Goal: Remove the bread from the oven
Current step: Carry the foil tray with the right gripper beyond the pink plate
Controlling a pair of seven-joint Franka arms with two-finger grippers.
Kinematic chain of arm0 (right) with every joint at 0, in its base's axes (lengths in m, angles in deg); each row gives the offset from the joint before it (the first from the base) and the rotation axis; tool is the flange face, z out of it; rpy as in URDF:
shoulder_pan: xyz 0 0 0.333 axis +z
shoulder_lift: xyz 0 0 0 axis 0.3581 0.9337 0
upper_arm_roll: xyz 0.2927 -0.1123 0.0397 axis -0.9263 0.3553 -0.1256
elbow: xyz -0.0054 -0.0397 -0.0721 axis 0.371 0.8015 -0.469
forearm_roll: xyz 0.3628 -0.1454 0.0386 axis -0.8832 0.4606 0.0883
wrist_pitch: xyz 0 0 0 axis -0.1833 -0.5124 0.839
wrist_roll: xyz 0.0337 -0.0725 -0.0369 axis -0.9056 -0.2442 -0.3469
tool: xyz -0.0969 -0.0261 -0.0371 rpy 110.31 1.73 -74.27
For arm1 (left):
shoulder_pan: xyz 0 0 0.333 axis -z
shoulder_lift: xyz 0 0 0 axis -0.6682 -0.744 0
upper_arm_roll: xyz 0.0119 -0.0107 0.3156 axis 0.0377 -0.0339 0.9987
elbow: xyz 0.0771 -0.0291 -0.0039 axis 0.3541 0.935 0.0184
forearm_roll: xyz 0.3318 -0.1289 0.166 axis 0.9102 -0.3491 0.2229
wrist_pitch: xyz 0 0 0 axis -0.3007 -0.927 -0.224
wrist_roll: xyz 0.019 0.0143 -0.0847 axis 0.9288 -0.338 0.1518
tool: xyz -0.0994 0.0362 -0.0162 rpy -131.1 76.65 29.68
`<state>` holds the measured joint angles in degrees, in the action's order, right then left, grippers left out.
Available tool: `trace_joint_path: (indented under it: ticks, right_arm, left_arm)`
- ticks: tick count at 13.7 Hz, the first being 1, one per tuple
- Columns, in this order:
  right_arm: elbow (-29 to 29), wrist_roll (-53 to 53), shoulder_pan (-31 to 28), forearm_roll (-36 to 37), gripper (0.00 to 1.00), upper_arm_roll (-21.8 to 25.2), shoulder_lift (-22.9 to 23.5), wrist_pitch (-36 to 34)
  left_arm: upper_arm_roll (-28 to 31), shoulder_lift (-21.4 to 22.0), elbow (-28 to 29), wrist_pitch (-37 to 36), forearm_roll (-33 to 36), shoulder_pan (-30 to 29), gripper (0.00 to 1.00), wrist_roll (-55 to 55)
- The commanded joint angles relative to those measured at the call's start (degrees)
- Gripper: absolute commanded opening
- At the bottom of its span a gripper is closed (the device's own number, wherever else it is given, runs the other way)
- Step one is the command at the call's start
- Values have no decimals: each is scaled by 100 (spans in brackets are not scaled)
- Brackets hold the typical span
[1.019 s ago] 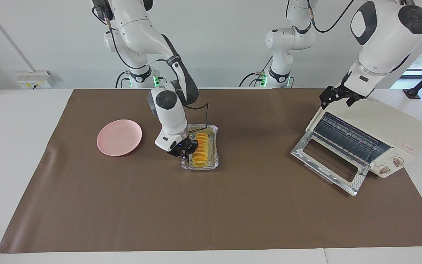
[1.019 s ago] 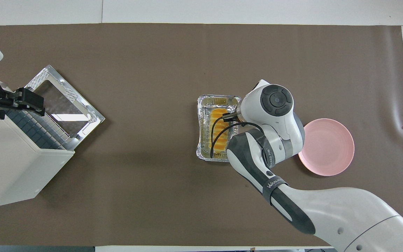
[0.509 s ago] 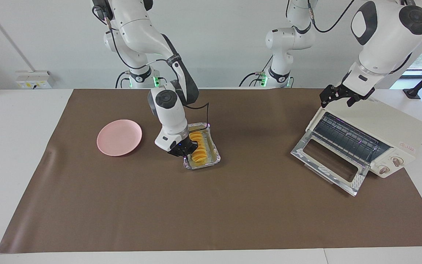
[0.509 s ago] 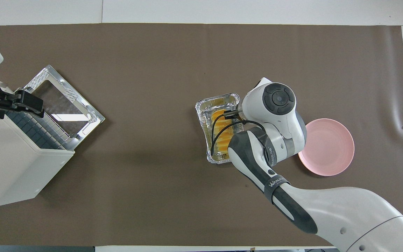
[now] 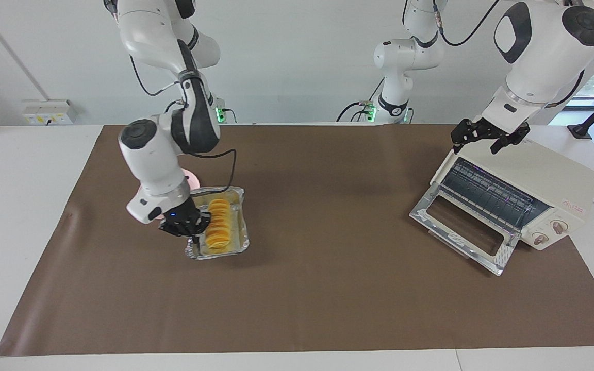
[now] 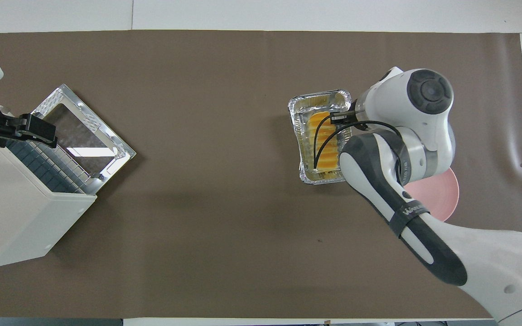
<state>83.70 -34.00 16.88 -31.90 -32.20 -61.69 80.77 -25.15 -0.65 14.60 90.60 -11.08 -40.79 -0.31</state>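
Note:
The golden ridged bread (image 5: 218,224) lies in a crinkled foil tray (image 5: 241,219). My right gripper (image 5: 186,226) is shut on the tray's long rim and holds it a little above the mat, next to the pink plate. The overhead view shows the bread (image 6: 323,140) in the tray (image 6: 319,97), with the right gripper partly hidden under the arm's wrist. The cream-white oven (image 5: 549,175) stands at the left arm's end with its glass door (image 5: 462,226) folded down and its rack bare. My left gripper (image 5: 485,136) hovers open over the oven's top edge.
A pink plate (image 6: 437,194) lies on the brown mat, mostly covered by the right arm; only a sliver of the plate (image 5: 192,179) shows in the facing view. The oven (image 6: 12,217) and its open door (image 6: 84,136) take up the left arm's end.
My right gripper has lifted the foil tray with the bread and carried it toward the right arm's end, up to the pink plate. The left gripper has stayed over the oven.

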Motion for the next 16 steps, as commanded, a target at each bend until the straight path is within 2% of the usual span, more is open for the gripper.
trace_joint_path:
  ticks: [1,3,6,9,12,16]
  right_arm:
    - [-1049,-442,-370,-82,0,-111,728,-157]
    - [-1368,-442,-406,-82,0,-111,992,-210]
    - [-1359,-442,-521,-335,0,-111,1169,96]
    - [-1307,-547,-573,-257,0,-102,1256,255]
    - [-790,-706,-635,-345,0,-102,1187,361]
    - [-525,-706,-661,-345,0,-102,1063,238]
  left_arm:
    - [-45,49,108,243,-51,-70,100,359]
    - [-63,40,116,270,-43,-70,100,451]
    - [-63,49,143,367,-60,-79,100,265]
    - [-63,49,125,358,-86,-79,100,292]
    - [-45,49,116,419,-87,-79,100,458]
    - [-36,75,134,419,-87,-35,100,459]
